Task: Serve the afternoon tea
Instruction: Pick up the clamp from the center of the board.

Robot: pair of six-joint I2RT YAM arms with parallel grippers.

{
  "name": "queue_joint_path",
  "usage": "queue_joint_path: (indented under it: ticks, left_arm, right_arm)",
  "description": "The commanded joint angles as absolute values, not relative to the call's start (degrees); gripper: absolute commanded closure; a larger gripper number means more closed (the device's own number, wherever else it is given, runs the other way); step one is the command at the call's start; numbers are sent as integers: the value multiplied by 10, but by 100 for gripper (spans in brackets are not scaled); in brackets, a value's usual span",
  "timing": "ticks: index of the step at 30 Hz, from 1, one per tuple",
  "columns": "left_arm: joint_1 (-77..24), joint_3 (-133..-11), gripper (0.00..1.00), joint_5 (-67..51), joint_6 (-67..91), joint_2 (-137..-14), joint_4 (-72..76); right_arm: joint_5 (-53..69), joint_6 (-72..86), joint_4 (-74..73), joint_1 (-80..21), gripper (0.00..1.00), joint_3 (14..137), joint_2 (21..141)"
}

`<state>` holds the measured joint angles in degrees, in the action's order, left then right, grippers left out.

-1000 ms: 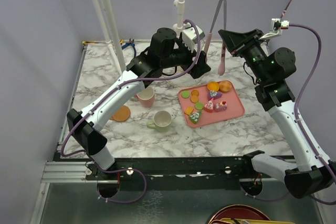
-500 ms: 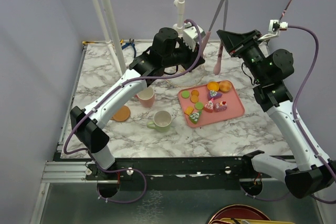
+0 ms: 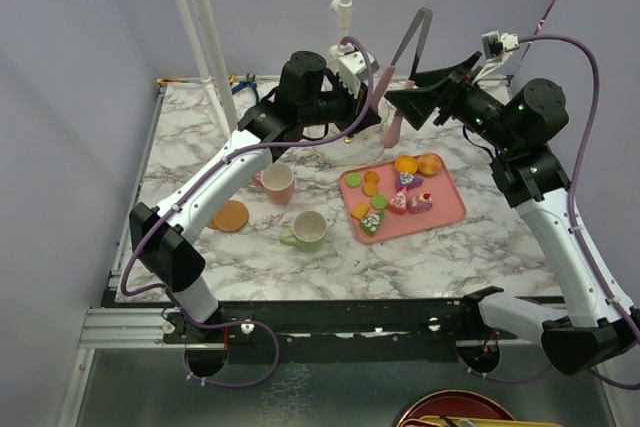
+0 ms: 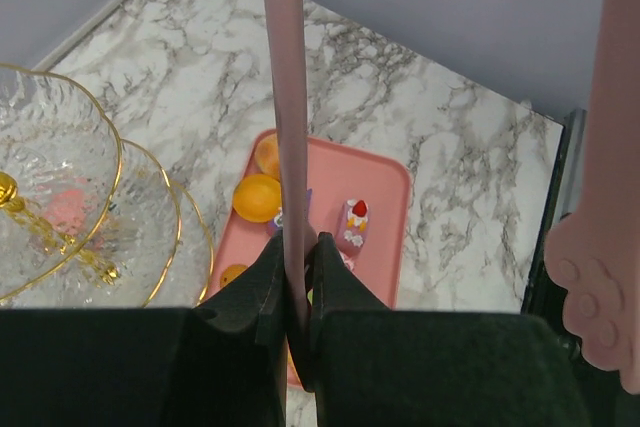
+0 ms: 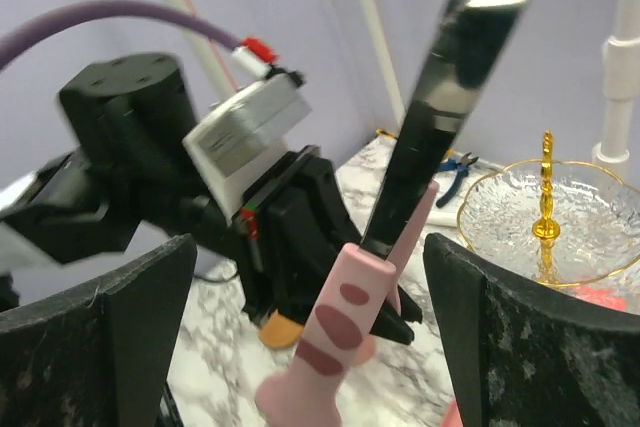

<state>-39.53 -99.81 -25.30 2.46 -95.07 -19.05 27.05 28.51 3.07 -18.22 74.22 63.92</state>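
Note:
Pink-tipped metal tongs (image 3: pixel 408 47) stand upright over the back of the table. My left gripper (image 4: pixel 297 247) is shut on one pink arm of the tongs (image 4: pixel 285 97); the other arm's paw-shaped tip (image 4: pixel 600 287) hangs free at the right. My right gripper (image 5: pixel 310 277) is open, its fingers wide on either side of the tongs' pink tip (image 5: pixel 345 337) without touching it. The glass tiered stand (image 4: pixel 60 177) with its gold stem sits below and behind the left arm. Macarons and cakes (image 3: pixel 400 197) lie on the pink tray (image 3: pixel 445 209).
A pink mug (image 3: pixel 277 185), a pale-green mug (image 3: pixel 308 231) and a brown coaster (image 3: pixel 231 215) sit left of the tray. Blue pliers (image 5: pixel 455 162) lie at the back edge. White poles (image 3: pixel 205 37) rise at the back left.
My left gripper has shut on one arm of the tongs. My right gripper has opened and let go of them, and its wrist has swung left.

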Motion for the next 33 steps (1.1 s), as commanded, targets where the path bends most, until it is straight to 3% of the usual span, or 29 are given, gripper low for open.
queue_joint_path:
  ticks: [1, 6, 11, 18, 33]
  left_arm:
    - [-367, -970, 100, -393, 27, -915, -173]
    - [-348, -956, 100, -468, 22, -903, -170]
    - [-339, -936, 100, -527, 4, -883, -170]
    - [-338, -917, 100, -559, -24, -876, -170]
    - [-352, -933, 100, -586, -21, -895, -170]
  right_arm:
    - [457, 150, -95, -154, 0, 791, 633]
    - [629, 147, -103, -70, 0, 788, 637]
    - [685, 195, -46, -53, 0, 768, 659]
    - [753, 467, 348, -54, 0, 688, 688]
    - [750, 442, 354, -96, 0, 750, 744]
